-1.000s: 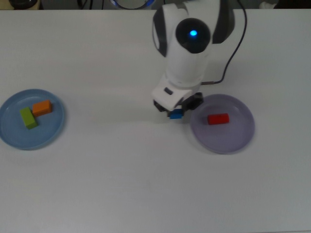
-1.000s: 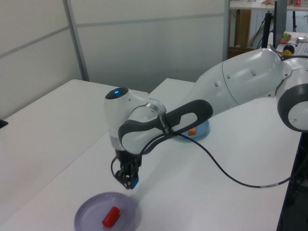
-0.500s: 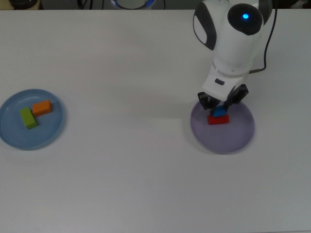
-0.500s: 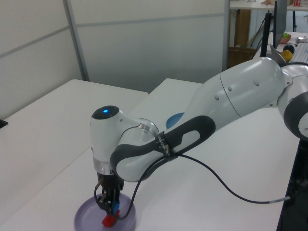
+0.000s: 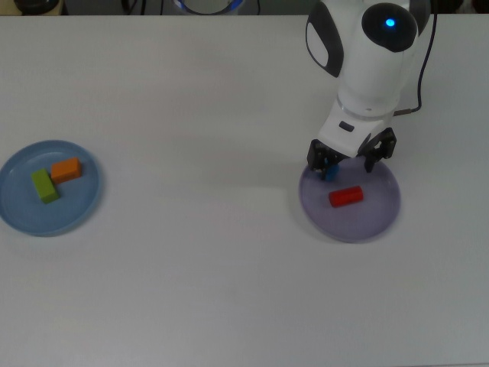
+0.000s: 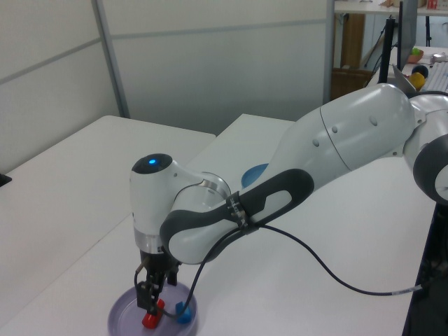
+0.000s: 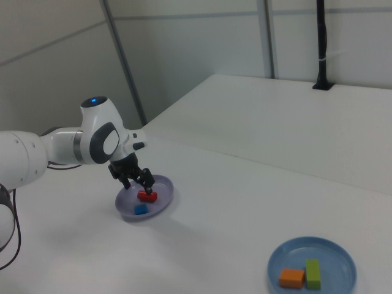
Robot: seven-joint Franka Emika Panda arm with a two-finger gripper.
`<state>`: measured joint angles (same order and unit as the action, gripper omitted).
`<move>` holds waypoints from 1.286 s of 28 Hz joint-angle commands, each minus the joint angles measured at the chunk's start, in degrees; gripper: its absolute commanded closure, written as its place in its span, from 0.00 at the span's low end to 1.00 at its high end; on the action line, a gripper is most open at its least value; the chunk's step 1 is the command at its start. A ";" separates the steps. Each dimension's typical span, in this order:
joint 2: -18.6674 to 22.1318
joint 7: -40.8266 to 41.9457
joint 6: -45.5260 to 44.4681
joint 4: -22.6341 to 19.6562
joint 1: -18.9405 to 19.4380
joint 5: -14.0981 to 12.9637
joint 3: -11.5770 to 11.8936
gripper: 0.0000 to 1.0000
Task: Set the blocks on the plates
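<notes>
My gripper (image 5: 348, 162) hangs open just above the far edge of the lavender plate (image 5: 367, 225), with nothing between its fingers. The small blue cube (image 5: 330, 174) lies on that plate, partly under one finger in the top view, and shows whole as the blue cube (image 7: 141, 209) in the right view. The red bar (image 5: 345, 196) lies beside it near the plate's middle. In the left view the gripper (image 6: 157, 294) stands over the red bar (image 6: 150, 320) and the blue cube (image 6: 183, 316). On the light blue plate (image 5: 23, 214) rest the green brick (image 5: 44, 186) and the orange block (image 5: 66, 169).
The white table (image 5: 199, 267) stretches between the two plates. My arm's black cable (image 5: 419, 76) trails near the top view's upper right. A black post (image 7: 321, 49) stands at the table's far edge in the right view.
The gripper has opened and lifted a little, letting the blue cube drop onto the lavender plate. The red bar has shifted slightly. A second ago the cube was carried beside the plate.
</notes>
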<state>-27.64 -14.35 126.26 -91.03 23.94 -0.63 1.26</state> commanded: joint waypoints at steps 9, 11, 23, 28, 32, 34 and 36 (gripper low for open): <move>10.32 -2.09 -18.23 1.46 -0.74 0.63 8.22 0.00; 10.50 -1.91 -20.95 2.78 -0.74 0.72 9.98 0.00; 15.59 4.06 -33.97 6.74 -0.74 1.51 18.94 0.00; 19.11 4.33 -39.50 6.48 -0.74 2.38 20.62 0.00; 22.89 4.60 -41.36 6.30 -0.74 4.06 22.46 0.00; 24.38 4.77 -41.36 6.04 -0.74 3.97 23.34 0.00; 25.96 4.86 -41.18 4.81 -0.82 3.88 23.96 0.00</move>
<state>-6.23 -11.16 85.90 -83.75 22.56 2.82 23.10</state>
